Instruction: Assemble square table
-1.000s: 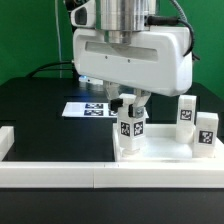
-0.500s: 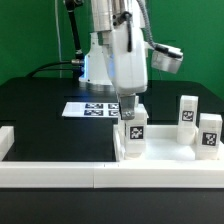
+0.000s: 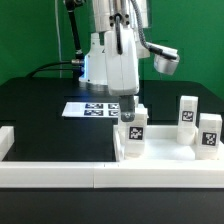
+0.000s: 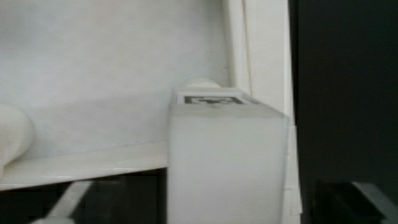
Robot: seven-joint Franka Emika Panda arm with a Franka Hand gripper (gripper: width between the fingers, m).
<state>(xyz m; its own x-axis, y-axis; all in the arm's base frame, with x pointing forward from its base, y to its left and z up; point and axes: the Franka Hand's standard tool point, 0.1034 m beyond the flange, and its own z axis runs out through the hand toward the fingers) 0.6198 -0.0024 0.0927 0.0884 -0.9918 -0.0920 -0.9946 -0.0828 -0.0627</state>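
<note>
The square table top is a white rimmed tray lying near the front, and it also shows in the wrist view. A white tagged leg block stands upright at its corner on the exterior view's left. My gripper is over this leg with a finger on each side. In the wrist view the leg runs up between the fingers, with a dark gap on each side, so my gripper is open. Two more leg blocks stand on the exterior view's right.
The marker board lies flat on the black table behind the leg. A long white border rail runs along the front and another white rail piece lies on the exterior view's left.
My gripper has turned around the upright leg since a second ago. Since half a second ago it has turned further and opened wider. The other legs have not moved.
</note>
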